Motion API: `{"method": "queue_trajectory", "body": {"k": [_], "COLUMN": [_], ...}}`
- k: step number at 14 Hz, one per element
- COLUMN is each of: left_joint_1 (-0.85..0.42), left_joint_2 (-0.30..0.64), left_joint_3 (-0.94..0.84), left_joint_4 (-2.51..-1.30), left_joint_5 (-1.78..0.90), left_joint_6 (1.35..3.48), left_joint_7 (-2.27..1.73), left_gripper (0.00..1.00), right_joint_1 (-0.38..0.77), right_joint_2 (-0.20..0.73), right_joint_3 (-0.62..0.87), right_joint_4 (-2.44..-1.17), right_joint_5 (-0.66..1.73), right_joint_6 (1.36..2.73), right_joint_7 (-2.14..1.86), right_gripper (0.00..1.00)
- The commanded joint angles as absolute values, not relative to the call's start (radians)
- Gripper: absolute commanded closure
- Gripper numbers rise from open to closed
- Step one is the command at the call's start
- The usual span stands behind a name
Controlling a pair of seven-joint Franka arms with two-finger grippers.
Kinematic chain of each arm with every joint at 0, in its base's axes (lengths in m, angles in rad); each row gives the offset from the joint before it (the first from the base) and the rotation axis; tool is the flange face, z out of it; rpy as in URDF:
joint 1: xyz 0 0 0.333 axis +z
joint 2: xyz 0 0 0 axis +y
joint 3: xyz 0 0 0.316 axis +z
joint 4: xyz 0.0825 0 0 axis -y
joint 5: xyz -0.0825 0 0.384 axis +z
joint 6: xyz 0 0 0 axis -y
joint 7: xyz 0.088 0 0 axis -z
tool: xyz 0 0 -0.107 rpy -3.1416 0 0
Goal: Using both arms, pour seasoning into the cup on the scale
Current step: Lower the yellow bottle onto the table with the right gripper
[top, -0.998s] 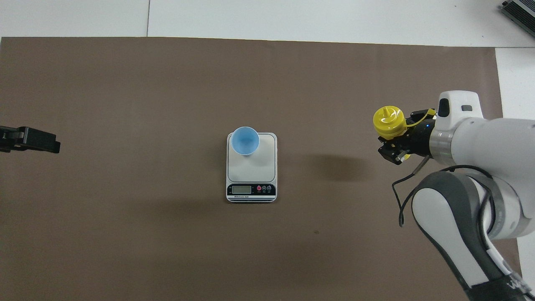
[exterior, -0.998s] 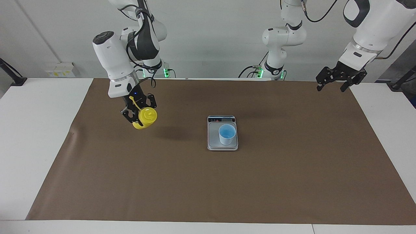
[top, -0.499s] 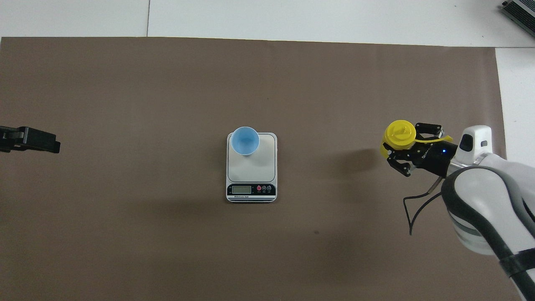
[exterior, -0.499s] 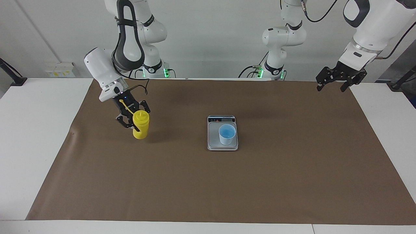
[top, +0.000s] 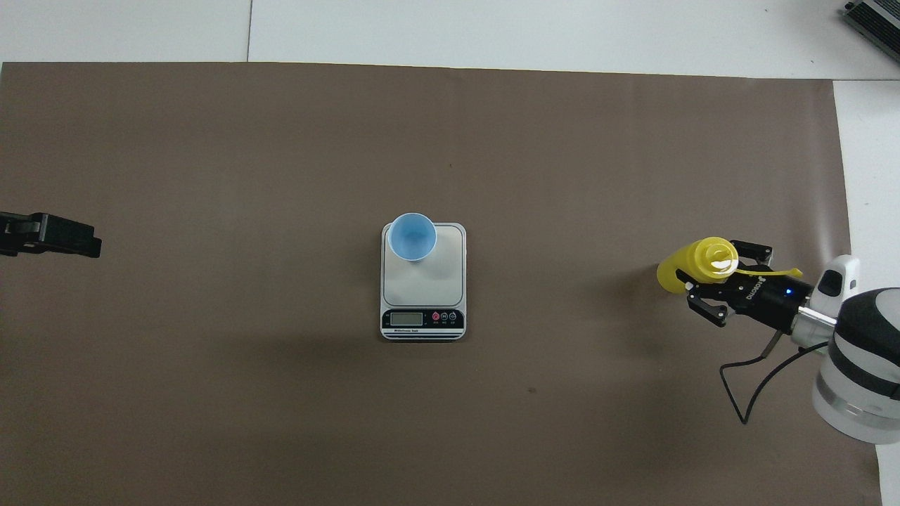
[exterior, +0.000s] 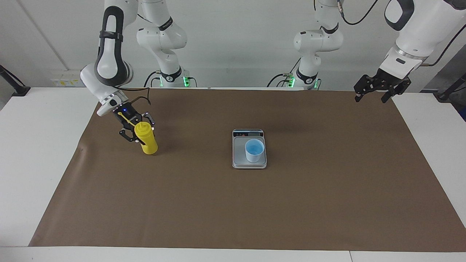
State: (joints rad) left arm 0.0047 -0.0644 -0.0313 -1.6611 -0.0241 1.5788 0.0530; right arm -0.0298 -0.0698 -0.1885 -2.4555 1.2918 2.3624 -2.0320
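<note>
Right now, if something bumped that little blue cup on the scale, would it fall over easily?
Probably. The cup looks like thin plastic, so likely light. It stands near the edge of the scale farther from the robots, narrow base down and wide mouth up, so a nudge could tip it or slide it off. Being round and tapered, it would likely roll in a curve.

Bottle comes down toward the right arm's end of the table

The right end effector (exterior: 137,133) swings the yellow plastic squeeze bottle (exterior: 146,139) from tipped in the air to nearly upright with its base at the brown mat (exterior: 233,203), farther from the silver-grey scale (exterior: 249,160).
</note>
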Motion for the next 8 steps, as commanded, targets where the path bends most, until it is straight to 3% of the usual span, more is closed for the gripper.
{"method": "queue_trajectory", "body": {"k": [1, 3, 4, 5, 8], "left_joint_1": [0.012, 0.012, 0.012, 0.012, 0.012], "left_joint_2": [-0.08, -0.078, -0.078, -0.08, -0.08], "left_joint_3": [-0.034, -0.034, -0.032, -0.032, -0.034], "left_joint_4": [-1.669, -1.67, -1.669, -1.669, -1.669], "left_joint_5": [-0.026, -0.026, -0.026, -0.026, -0.026], "left_joint_6": [1.568, 1.568, 1.568, 1.568, 1.568], "left_joint_7": [0.067, 0.067, 0.067, 0.067, 0.067], "left_gripper": [0.0, 0.0, 0.0, 0.0, 0.0], "right_joint_1": [-0.071, -0.072, -0.075, -0.084, -0.097], "right_joint_2": [-0.084, -0.084, -0.084, -0.084, -0.083], "right_joint_3": [-0.176, -0.178, -0.178, -0.178, -0.178], "right_joint_4": [-2.483, -2.485, -2.485, -2.485, -2.485], "right_joint_5": [1.341, 1.347, 1.347, 1.348, 1.347], "right_joint_6": [2.326, 2.327, 2.33, 2.332, 2.336], "right_joint_7": [-2.091, -2.105, -2.115, -2.12, -2.141], "right_gripper": [1.0, 1.0, 0.83, 0.04, 0.0]}}
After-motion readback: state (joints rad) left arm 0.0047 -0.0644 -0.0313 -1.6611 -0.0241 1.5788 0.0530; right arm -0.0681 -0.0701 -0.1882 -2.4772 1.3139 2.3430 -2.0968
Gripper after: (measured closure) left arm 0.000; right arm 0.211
